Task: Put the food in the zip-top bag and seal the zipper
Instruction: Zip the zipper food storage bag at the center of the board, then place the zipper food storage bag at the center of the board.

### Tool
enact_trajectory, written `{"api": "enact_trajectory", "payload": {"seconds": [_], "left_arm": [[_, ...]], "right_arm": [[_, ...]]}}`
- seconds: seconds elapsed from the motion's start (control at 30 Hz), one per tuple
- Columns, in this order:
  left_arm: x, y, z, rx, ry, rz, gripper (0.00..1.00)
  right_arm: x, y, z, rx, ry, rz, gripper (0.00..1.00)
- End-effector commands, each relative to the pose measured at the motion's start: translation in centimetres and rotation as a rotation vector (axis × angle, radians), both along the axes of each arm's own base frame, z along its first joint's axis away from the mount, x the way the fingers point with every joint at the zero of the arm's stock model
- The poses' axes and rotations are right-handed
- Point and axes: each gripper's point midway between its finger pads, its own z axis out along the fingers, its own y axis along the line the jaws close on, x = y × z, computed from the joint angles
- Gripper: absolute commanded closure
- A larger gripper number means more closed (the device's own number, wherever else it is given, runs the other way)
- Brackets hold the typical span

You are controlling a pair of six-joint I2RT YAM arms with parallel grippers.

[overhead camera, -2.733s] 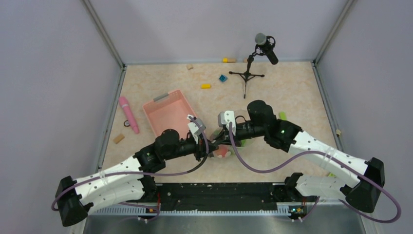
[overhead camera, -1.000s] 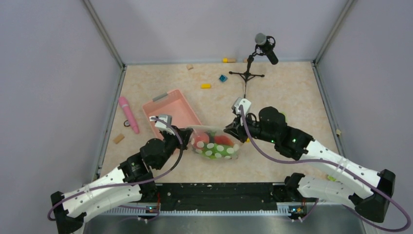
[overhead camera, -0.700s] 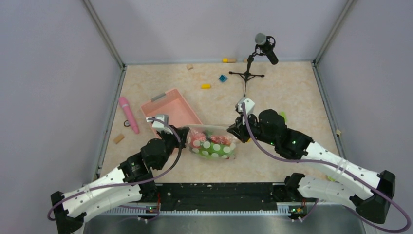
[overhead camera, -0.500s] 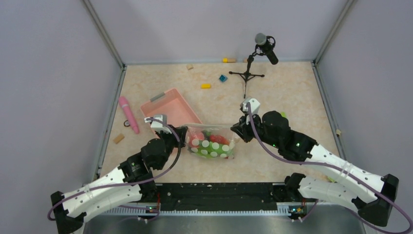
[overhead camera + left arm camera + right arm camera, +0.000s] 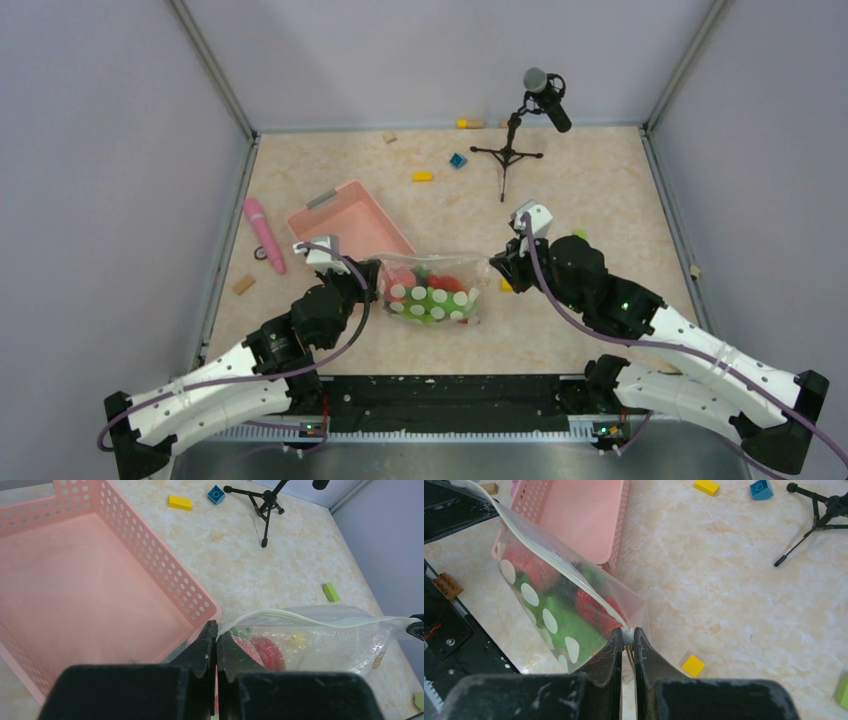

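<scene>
With left claw (image 5: 216,630) pinching the bag (image 5: 440,300) corner just beside the pink basket (image 5: 335,205), and right claw (image 5: 626,635) pinching the corner farther from the basket, pull the zipper (image 5: 569,575) taut and level. Check for gaps above the food (image 5: 589,605) before letting go.
</scene>
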Motion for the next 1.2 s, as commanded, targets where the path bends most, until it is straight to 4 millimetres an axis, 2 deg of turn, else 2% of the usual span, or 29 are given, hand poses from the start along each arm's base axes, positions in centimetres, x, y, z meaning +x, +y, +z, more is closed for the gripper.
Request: {"api": "enact_trajectory", "payload": {"seconds": [0.0,0.2,0.47,0.6,0.73,0.77,0.8,0.83,0.87,0.9,0.93,1.07,1.17], "left_arm": [[1.0,3.3,0.4,0.028,-0.023,0.168,1.00],[0.9,3.2,0.3,0.034,-0.024,0.158,1.00],[0.6,1.8,0.6,0.034,-0.038,0.071,1.00],[0.5,1.5,0.6,0.040,-0.037,0.055,1.00],[0.0,-0.5,0.8,0.056,-0.053,-0.061,1.00],[-0.3,-1.2,0.9,0.059,-0.055,-0.104,0.91],[-0.4,-1.8,0.9,0.063,-0.054,-0.134,0.73],[-0.6,-2.2,1.2,0.063,-0.056,-0.160,0.54],[-0.7,-2.6,1.2,0.065,-0.054,-0.180,0.28],[-0.7,-2.9,1.4,0.065,-0.054,-0.191,0.07],[-0.7,-3.0,1.4,0.068,-0.052,-0.198,0.02],[-0.6,-3.0,1.6,0.066,-0.047,-0.189,0.02],[-0.6,-2.9,2.1,0.051,-0.054,-0.185,0.02]], "right_arm": [[1.4,-3.6,-1.1,-0.087,-0.013,-0.184,1.00],[2.0,-5.1,-1.3,-0.110,-0.020,-0.275,1.00],[1.2,-3.1,-0.7,-0.060,-0.024,-0.155,1.00],[0.9,-2.9,-0.1,-0.032,-0.039,-0.138,1.00],[0.6,-2.0,0.5,0.020,-0.047,-0.097,1.00],[0.6,-1.9,0.5,0.029,-0.045,-0.096,1.00],[0.7,-1.8,0.6,0.037,-0.046,-0.100,1.00],[0.9,-1.7,0.5,0.043,-0.044,-0.110,1.00],[1.1,-1.8,0.4,0.047,-0.039,-0.129,1.00],[1.4,-1.9,0.3,0.047,-0.036,-0.153,1.00],[1.8,-2.1,0.2,0.046,-0.033,-0.184,1.00],[4.1,-3.7,0.0,0.018,-0.042,-0.364,1.00],[6.0,-4.9,0.5,0.001,-0.061,-0.494,1.00]]}}
